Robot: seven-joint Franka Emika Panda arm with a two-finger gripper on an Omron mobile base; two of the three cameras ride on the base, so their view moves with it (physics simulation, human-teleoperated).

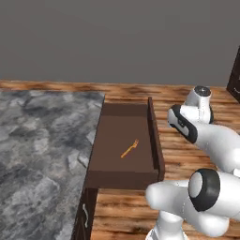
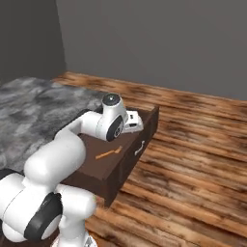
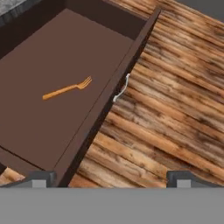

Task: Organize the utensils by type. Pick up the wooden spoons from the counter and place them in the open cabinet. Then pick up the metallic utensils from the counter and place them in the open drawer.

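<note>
Fork (image 3: 68,89) flat in drawer (image 3: 105,105), below & left of spread, empty hand (image 3: 111,177).

orange fork (image 3: 66,89) flat on floor of open brown drawer (image 3: 26,131), beside grey marbled counter (image 1: 37,154).

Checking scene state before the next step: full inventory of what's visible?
fork: one, orange with tines, lying flat on the drawer floor
drawer: one, dark brown, pulled open from under the counter
drawer handle: one, silver, on the drawer front
counter: one, grey marbled, beside the drawer
floor: wooden planks, brown
wall: grey, behind
arm: one, white with dark joints, over the drawer
gripper: one, open, holding nothing, above the drawer front
</note>
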